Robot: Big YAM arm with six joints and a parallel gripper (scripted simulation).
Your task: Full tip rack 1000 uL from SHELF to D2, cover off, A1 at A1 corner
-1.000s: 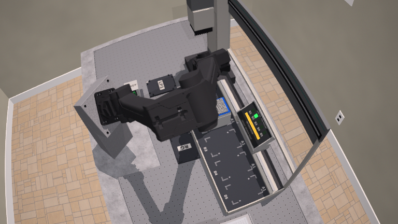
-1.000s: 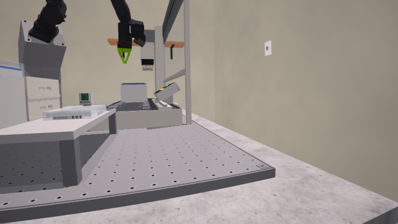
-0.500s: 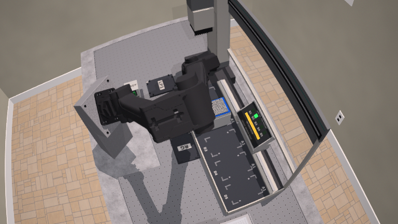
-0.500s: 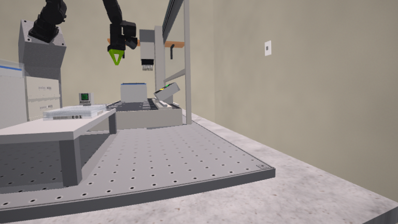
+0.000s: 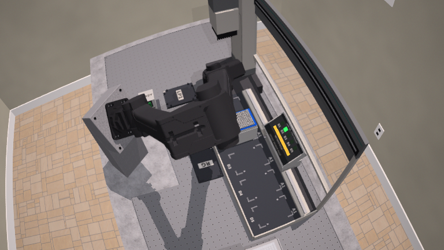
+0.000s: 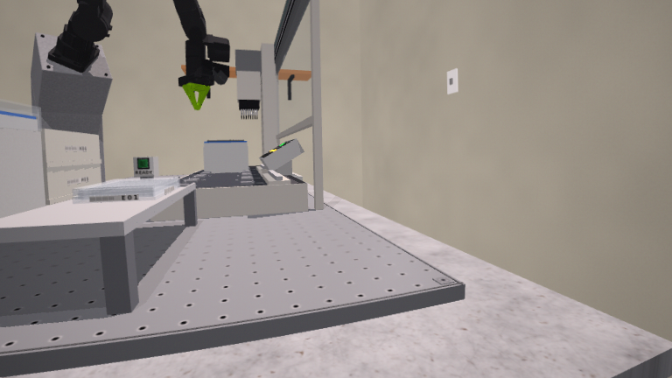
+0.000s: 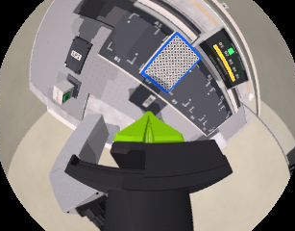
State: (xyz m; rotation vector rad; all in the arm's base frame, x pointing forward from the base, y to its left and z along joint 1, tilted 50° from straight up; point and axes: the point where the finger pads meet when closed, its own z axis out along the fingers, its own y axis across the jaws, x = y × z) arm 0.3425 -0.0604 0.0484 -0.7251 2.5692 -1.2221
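Observation:
An uncovered tip rack with a blue rim (image 5: 245, 118) (image 6: 225, 156) (image 7: 172, 63) stands upright on the deck (image 5: 250, 158) (image 6: 252, 200) at D2. Pale tips fill its top; its seating in the brackets is too small to judge. My gripper (image 6: 197, 108) (image 7: 148, 115) is shut and empty, its green fingertips together, high above the station level; the arm hides it in the top view. The READY key (image 5: 150, 103) (image 6: 143, 163) (image 7: 65, 97) is green on its post. On the SHELF (image 6: 73, 234), a covered rack (image 6: 17, 156) shows partly at the left edge of the exterior view.
Two stacked sealed blocks (image 6: 73, 165) and a clear item labelled E01 (image 6: 126, 189) are on the SHELF. RG (image 5: 207, 168) (image 7: 145, 98) and LP1 (image 5: 179, 95) (image 7: 79, 52) lie before the deck. The display (image 5: 284, 139) (image 7: 226, 60) and pipetting head (image 5: 224, 18) (image 6: 248, 84) stand as obstacles.

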